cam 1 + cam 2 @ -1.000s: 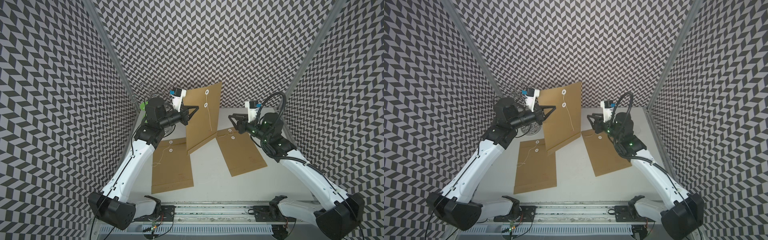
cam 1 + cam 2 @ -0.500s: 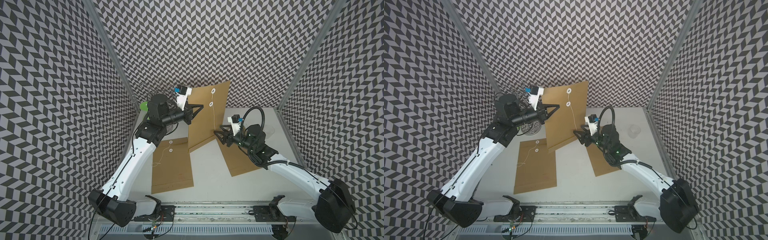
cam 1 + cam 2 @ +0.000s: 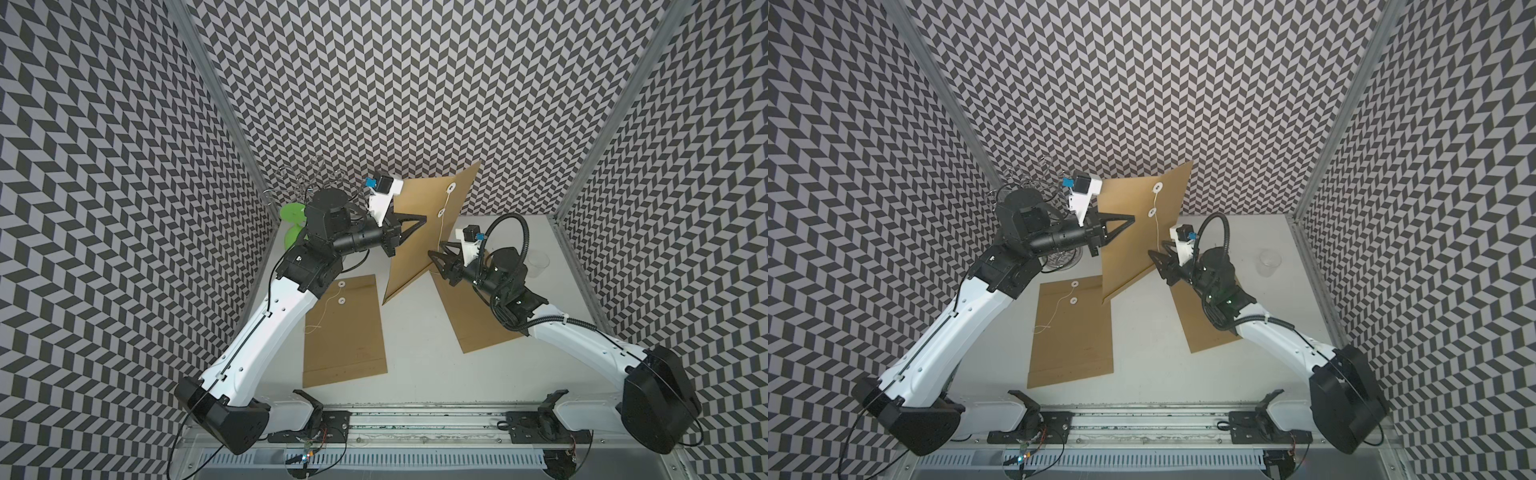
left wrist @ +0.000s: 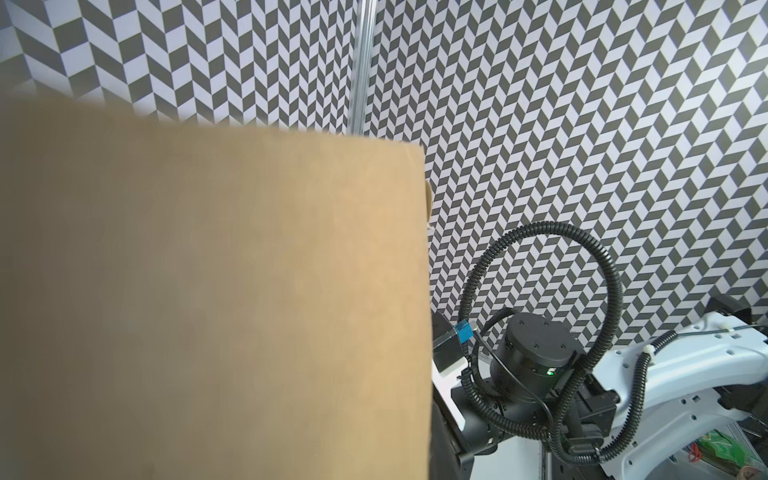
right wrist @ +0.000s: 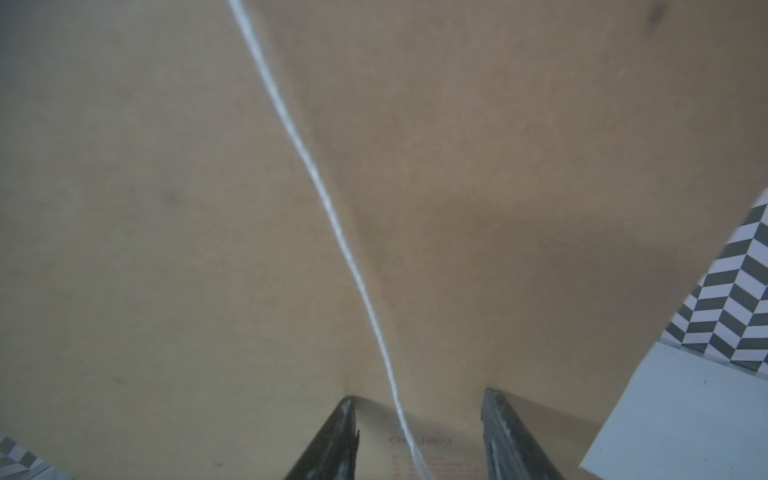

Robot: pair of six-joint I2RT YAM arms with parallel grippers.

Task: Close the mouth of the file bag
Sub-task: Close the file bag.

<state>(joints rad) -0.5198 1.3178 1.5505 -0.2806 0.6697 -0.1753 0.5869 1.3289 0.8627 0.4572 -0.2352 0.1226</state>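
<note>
String hangs inside the parted right pincer.

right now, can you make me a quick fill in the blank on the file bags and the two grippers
The raised file bag is pinched by the gripper of the ___ arm.
A flat file bag lies beside the left arm and another flat file bag beneath the right arm, so ___ lie flat on the table.
In the right wrist view, a white ___ runs between the right gripper's open fingers.
Missing: left; two; string.
</note>
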